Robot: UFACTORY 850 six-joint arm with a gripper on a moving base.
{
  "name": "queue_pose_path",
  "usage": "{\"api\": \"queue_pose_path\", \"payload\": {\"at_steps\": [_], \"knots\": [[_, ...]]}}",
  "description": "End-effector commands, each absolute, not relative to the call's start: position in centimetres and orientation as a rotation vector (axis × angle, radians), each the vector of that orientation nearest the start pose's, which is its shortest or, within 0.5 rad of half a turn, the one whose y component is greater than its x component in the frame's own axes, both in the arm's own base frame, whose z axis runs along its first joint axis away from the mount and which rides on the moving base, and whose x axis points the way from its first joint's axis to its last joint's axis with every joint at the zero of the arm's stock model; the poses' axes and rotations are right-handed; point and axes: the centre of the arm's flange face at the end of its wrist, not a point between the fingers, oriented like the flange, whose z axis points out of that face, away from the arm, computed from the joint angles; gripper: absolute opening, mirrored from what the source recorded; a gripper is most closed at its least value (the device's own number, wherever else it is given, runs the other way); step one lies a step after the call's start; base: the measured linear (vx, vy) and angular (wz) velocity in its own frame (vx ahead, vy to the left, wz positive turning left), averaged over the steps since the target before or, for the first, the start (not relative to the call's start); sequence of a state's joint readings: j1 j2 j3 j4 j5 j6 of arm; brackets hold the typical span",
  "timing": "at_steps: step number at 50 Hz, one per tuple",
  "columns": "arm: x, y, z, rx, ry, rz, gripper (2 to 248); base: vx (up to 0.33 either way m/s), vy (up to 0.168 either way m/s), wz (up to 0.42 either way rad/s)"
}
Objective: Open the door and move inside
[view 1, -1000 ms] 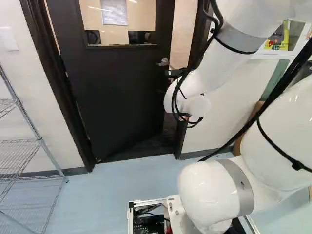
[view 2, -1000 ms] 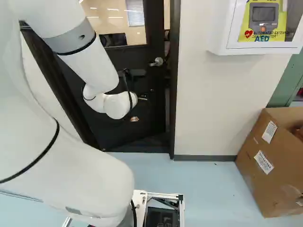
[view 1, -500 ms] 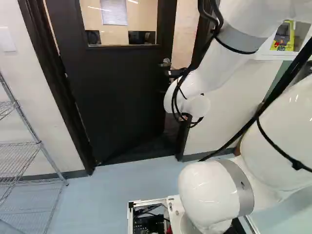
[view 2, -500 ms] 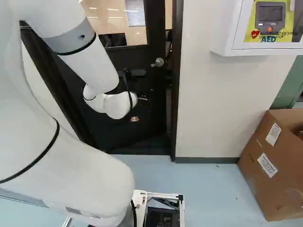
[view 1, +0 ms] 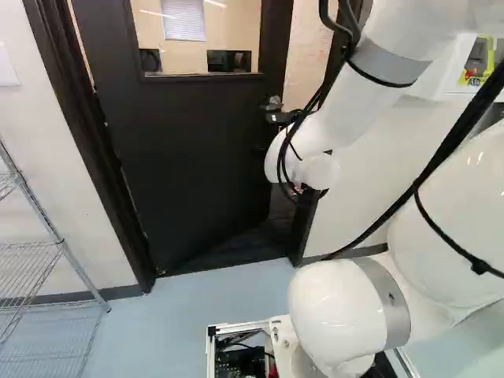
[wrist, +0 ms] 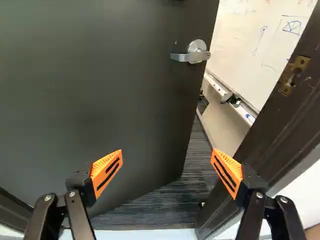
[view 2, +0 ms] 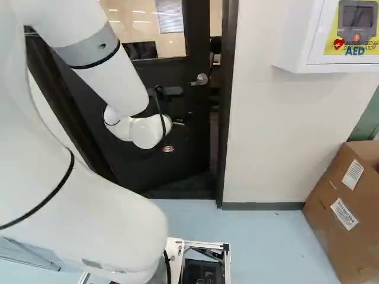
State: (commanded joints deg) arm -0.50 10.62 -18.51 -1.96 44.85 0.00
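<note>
right base view has the forearm [view 2: 116, 80] slanting down toward the door [view 2: 194, 142].

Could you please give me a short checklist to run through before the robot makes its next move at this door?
1. Door off its latch: ok, it stands ajar, with a gap beside the frame.
2. Gripper free of the handle: ok, fingers open, nothing between them.
3. Gap wide enough for the base: probably not ok, as the door slants across much of the doorway.
4. Gripper clear of the frame: cannot tell, one finger appears close to it.
5. Cardboard box out of the doorway: ok, it stands by the wall to the right.
</note>
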Motion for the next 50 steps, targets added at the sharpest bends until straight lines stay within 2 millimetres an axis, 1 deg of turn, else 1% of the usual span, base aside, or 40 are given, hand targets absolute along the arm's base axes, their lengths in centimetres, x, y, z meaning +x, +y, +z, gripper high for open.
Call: {"api": "queue_pose_path", "payload": {"at_steps": [50], "knots": [[35.30, -0.09, 42.33, -2.510, -0.042, -1.890, 247, 0.123, 0.074, -0.020]]}}
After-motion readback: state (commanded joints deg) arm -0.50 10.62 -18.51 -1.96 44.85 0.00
